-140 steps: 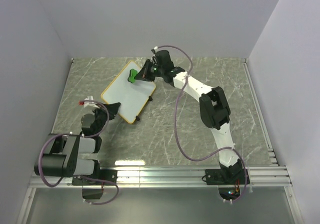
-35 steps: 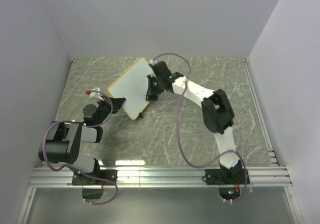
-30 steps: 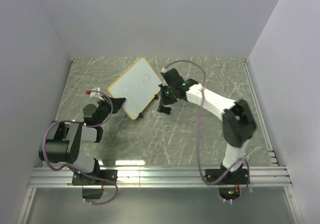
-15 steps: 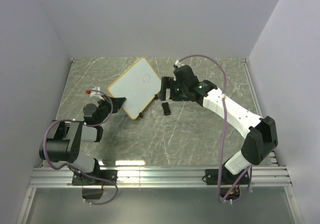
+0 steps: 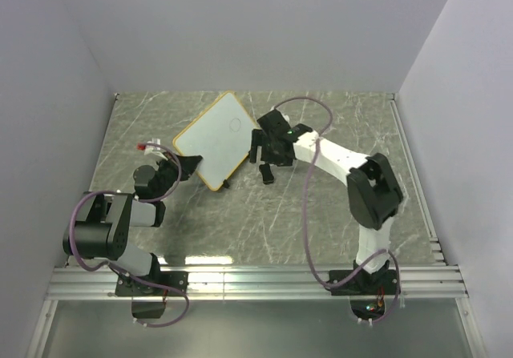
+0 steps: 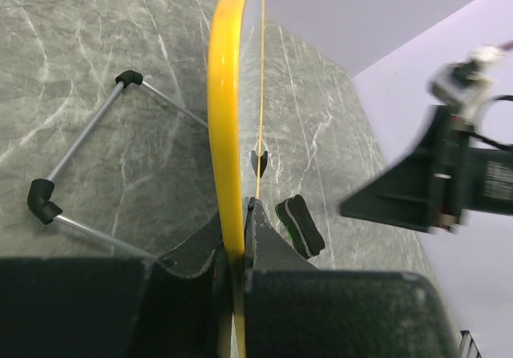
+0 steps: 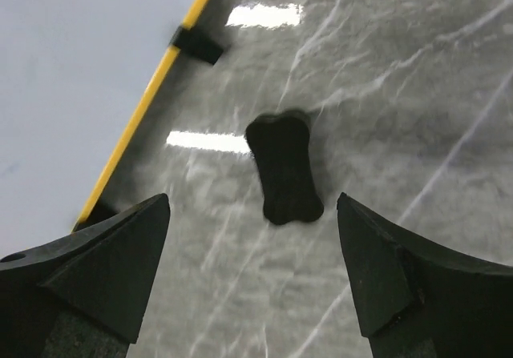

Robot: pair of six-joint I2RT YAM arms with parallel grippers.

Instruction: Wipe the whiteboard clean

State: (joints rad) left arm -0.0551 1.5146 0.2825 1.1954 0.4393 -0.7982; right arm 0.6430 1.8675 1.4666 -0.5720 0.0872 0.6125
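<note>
Steadying for wiping is provided by the left end effector [image 5: 186, 168], clamped on the frame of the whiteboard [image 5: 215, 140], which is propped tilted at the bench's [image 5: 321, 214] far left, while the eraser [image 7: 284, 178] lies just beside it beneath the wide-spread, empty right end effector [image 5: 268, 156].

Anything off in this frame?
Yes. The eraser lies loose on the table beside the whiteboard, dark side up, under the open right end effector, while a faint drawn circle sits unerased on the board.
</note>
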